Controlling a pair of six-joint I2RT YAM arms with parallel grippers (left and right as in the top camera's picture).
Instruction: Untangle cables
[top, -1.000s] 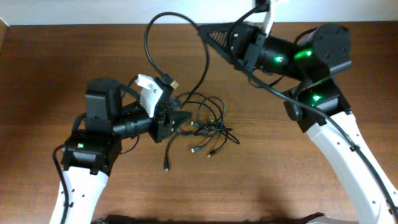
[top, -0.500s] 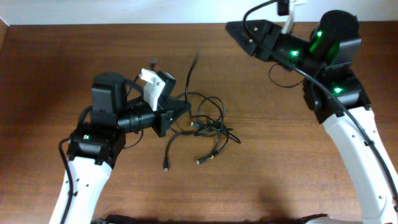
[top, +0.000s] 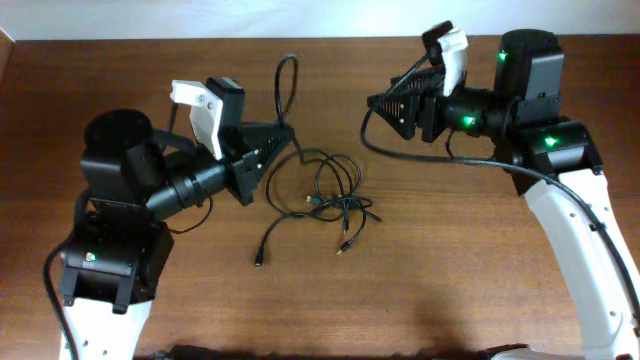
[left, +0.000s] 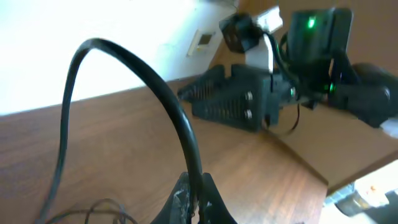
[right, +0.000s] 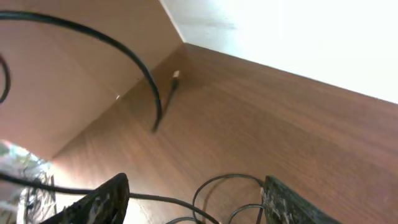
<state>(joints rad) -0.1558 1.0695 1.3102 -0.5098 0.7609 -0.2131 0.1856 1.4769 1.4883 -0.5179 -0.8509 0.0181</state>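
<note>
Left claw pinching one cable, right claw spread, empty. Bundle at its 7 o'clock unanchored; pulling could tighten knots

Tangled black cables mid-table

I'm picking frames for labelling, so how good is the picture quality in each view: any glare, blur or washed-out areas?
Overhead: sharp and evenly lit, the cables clear against the table. Left wrist: the wall is blown out white, the right arm soft, the gripped cable fairly sharp. Right wrist: top right washed out, the fingers dark and blurred.
</note>
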